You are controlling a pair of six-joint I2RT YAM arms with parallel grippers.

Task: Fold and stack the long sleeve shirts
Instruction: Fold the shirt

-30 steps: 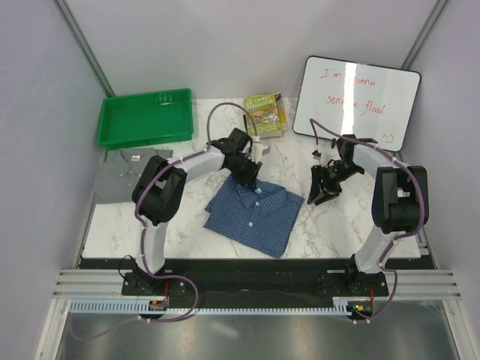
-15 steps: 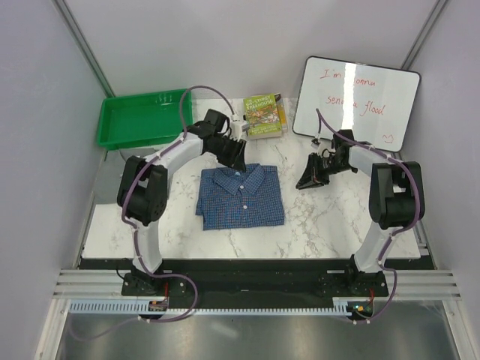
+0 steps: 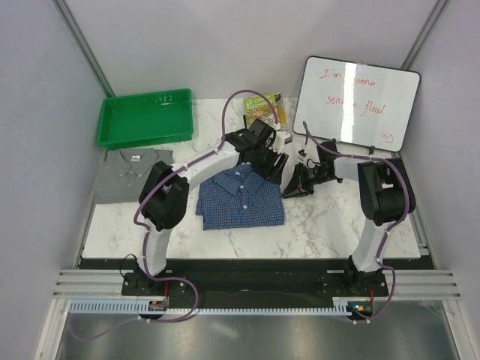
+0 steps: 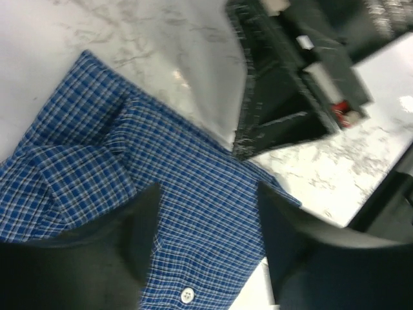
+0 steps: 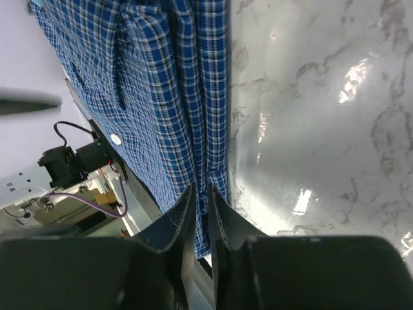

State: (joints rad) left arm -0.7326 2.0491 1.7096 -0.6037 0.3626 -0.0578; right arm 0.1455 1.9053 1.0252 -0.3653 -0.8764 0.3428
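Right wrist view: the right claw (image 5: 201, 192) is clenched on the blue shirt (image 5: 161, 103), its edge between the tips. The left claw (image 4: 206, 197) hangs released, the shirt just below it.

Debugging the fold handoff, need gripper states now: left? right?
Left gripper: open, holding nothing.
Right gripper: closed on the blue shirt edge.

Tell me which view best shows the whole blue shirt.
Top external: the blue shirt shows whole, folded on the table. Left wrist shows only a checked patch with one button; right wrist shows part of its front and its folded edge, running between the right tool's tips.
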